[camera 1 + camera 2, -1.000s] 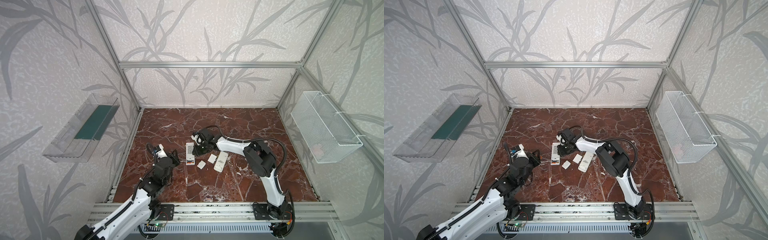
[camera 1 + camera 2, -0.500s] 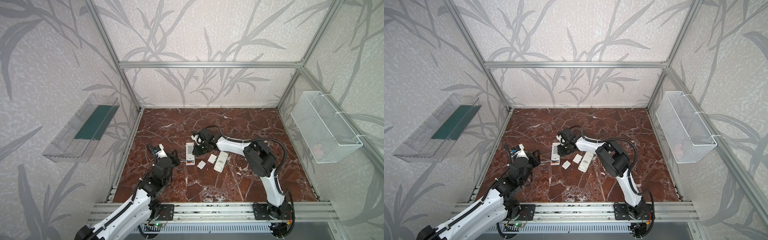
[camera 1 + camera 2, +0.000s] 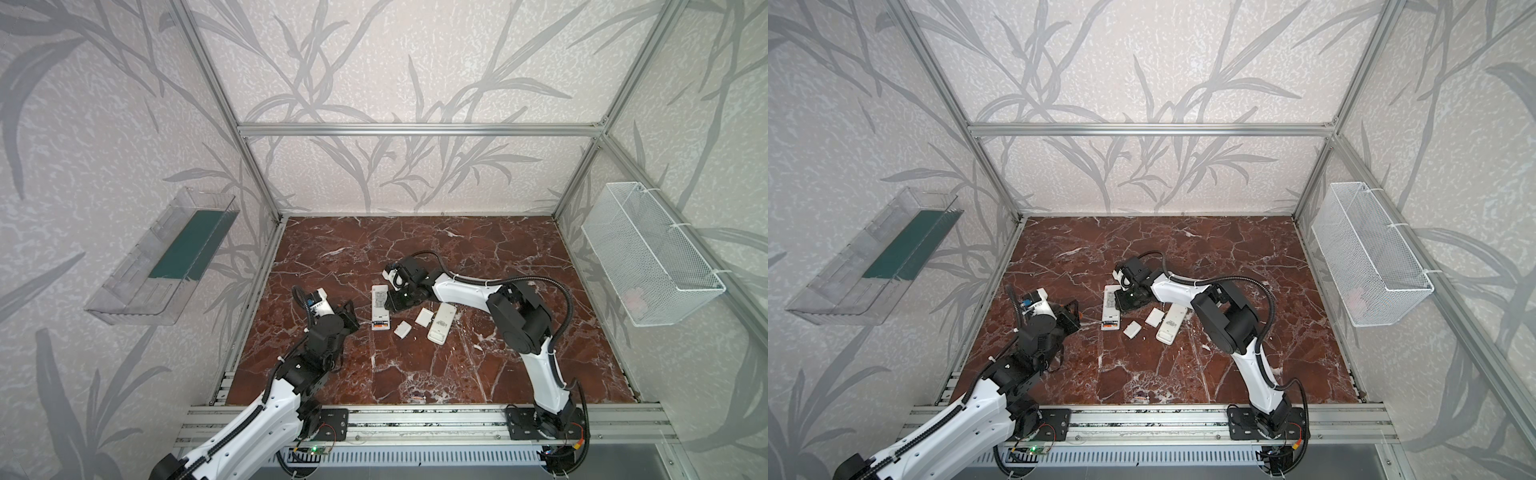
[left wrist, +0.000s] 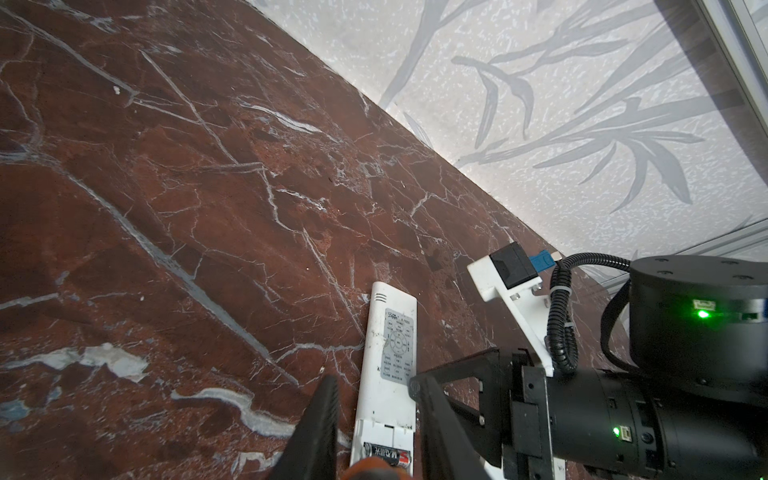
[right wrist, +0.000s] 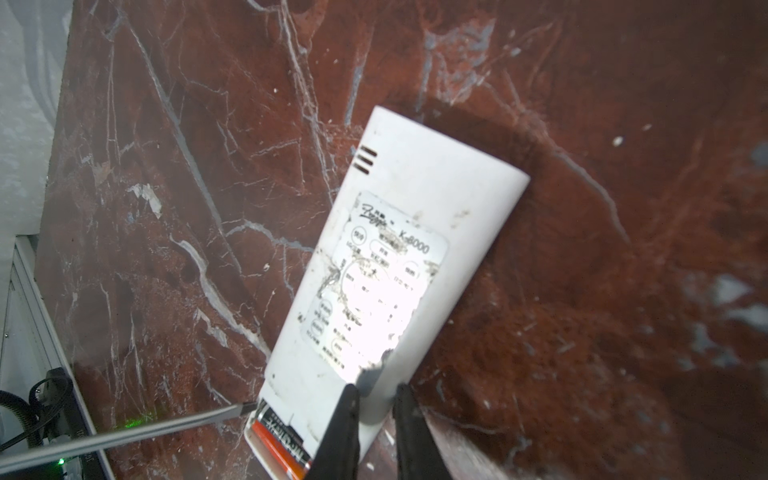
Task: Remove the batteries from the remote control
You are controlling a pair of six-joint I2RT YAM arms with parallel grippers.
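Note:
A white remote control (image 3: 380,305) (image 5: 399,249) lies button side down, its battery bay open at the near end. In the bay lie the batteries, a dark one (image 5: 284,430) (image 4: 386,451) and an orange one (image 5: 272,446) beside it. My right gripper (image 5: 376,415) (image 3: 395,300) is shut on the remote's long edge. My left gripper (image 4: 376,419) (image 3: 350,318) is shut on an orange-handled screwdriver (image 4: 372,471). The screwdriver's metal shaft (image 5: 124,432) reaches to the corner of the bay, beside the dark battery.
A second white remote (image 3: 441,322) lies right of the first. Two small white covers (image 3: 402,329) (image 3: 424,316) lie between them. A clear shelf (image 3: 166,257) hangs on the left wall, a white wire basket (image 3: 648,257) on the right wall.

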